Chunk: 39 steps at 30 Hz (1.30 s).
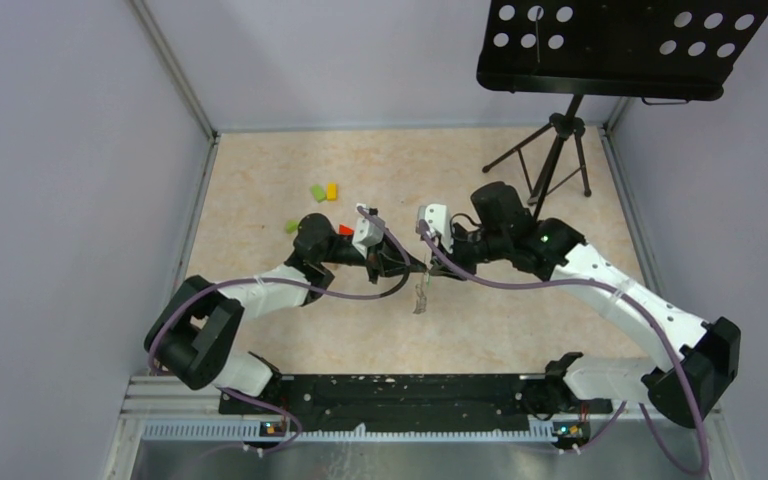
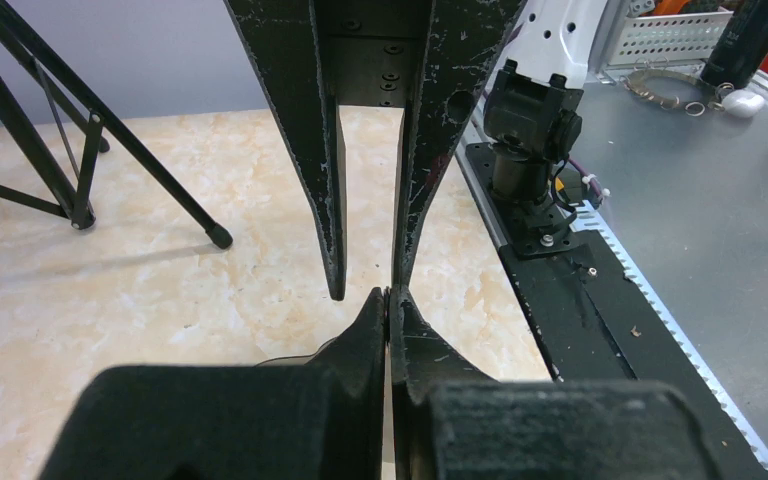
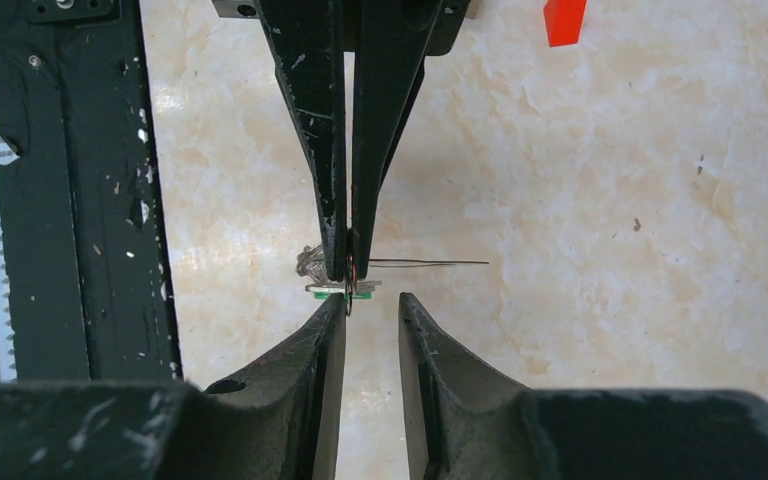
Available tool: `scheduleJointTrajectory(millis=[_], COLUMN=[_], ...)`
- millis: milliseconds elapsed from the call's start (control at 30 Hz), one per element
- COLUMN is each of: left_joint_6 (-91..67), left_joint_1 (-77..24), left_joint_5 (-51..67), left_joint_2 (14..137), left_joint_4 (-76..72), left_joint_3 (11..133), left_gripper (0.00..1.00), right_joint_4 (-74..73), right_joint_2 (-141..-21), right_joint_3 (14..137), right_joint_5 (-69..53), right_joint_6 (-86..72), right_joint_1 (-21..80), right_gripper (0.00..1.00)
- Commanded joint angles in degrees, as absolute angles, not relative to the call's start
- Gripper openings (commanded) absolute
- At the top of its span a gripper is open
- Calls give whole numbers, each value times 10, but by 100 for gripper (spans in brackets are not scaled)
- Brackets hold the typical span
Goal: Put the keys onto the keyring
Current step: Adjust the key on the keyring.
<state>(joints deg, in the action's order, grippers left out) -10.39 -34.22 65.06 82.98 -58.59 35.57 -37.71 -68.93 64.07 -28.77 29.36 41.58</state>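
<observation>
— Where are the keys [image 3: 310, 263]?
— Centre frame, dangling with the green tag [image 3: 330, 290] at my left gripper [image 3: 348, 266], which is pinched shut on the keyring [image 3: 430, 263], I think; it shows edge-on.
— Right gripper [image 3: 372, 299]?
— Slightly parted, holding nothing.

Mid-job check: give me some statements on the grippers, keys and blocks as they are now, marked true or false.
1. The left gripper is shut. True.
2. The right gripper is clamped on the keys. False: its jaws stand apart with nothing between them.
3. A red block lies on the table. True.
4. The keys lie right beside the red block. False: they are at the left gripper's tip, well apart from it.
</observation>
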Motion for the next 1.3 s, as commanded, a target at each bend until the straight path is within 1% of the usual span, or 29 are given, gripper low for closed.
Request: scheduleJointTrajectory(millis=[0, 133, 267, 433, 600, 1267], left_joint_6=[-126, -133, -131, -129, -131, -189], left_joint_1=[-342, -342, -343, -342, -343, -343], left_joint_5=[660, 661, 661, 660, 663, 670], left_joint_2=[807, 809, 809, 810, 810, 816], left_joint_4=[-629, -642, -642, -643, -651, -718], left_joint_3=[366, 363, 363, 361, 361, 353], left_gripper=[0, 0, 0, 0, 0, 0], right_joint_4=[-359, -358, -353, -350, -348, -338], right_joint_2=[-663, -663, -663, -664, -666, -688], right_joint_3=[630, 627, 623, 622, 618, 608], right_joint_5=[-311, -321, -327, -332, -330, -348], right_joint_6=[294, 295, 294, 293, 293, 289], right_joint_1=[413, 411, 410, 410, 410, 410], right_gripper=[27, 27, 22, 13, 0, 0])
